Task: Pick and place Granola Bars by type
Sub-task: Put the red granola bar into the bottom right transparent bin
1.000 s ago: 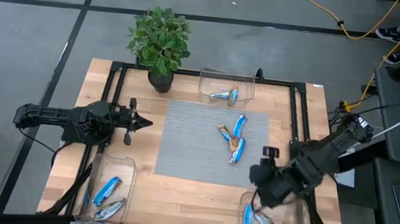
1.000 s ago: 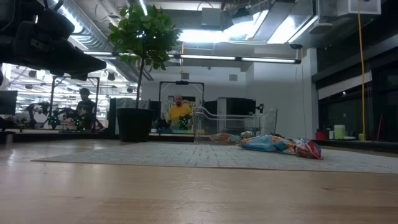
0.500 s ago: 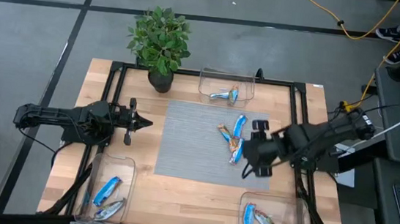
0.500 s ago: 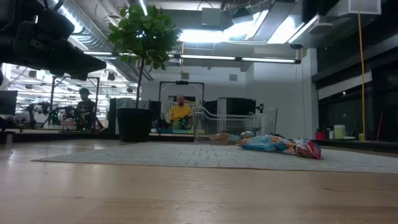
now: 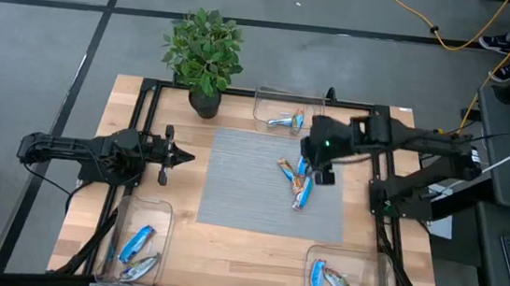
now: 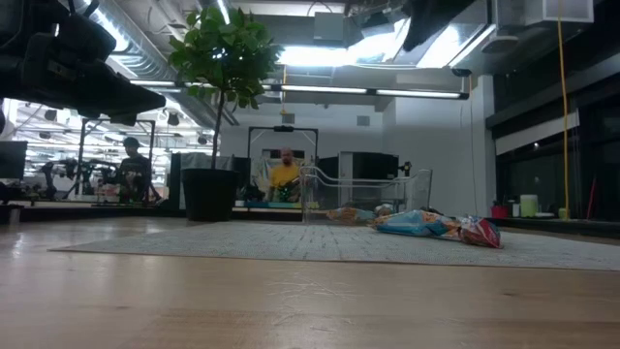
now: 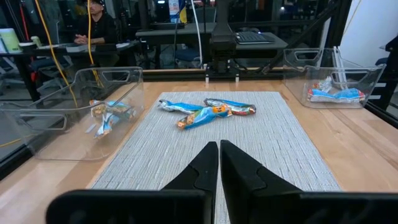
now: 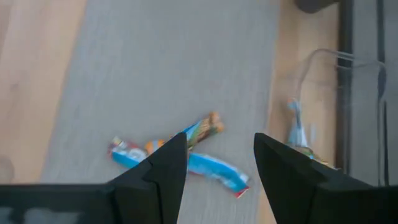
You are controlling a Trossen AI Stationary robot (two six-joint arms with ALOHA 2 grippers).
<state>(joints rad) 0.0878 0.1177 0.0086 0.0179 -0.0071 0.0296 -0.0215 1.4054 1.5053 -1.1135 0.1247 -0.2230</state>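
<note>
A small heap of Granola Bars (image 5: 299,178), blue ones and an orange-brown one lying across each other, rests on the grey mat (image 5: 242,184); the low view shows the heap (image 6: 436,225) too. My right gripper (image 5: 314,168) hangs open above the heap's far end, slanting down. In its wrist view the right gripper (image 8: 217,165) has the bars (image 8: 180,158) beyond its fingers and nothing between them. My left gripper (image 5: 181,157) waits shut and level over the table's left side, and from its wrist the left gripper (image 7: 219,163) points at the heap (image 7: 205,111).
Three clear bins hold bars: one at the far edge (image 5: 288,109), one near left (image 5: 137,242), one near right (image 5: 343,279). A potted plant (image 5: 204,55) stands at the far left. A black frame (image 5: 381,146) borders the table. People sit in the room beyond (image 6: 282,174).
My right gripper has swung from above the near-right bin toward the table's far edge, turning as it went. It now hangs over the heap of bars on the mat, its fingers still apart. The bars have not moved.
</note>
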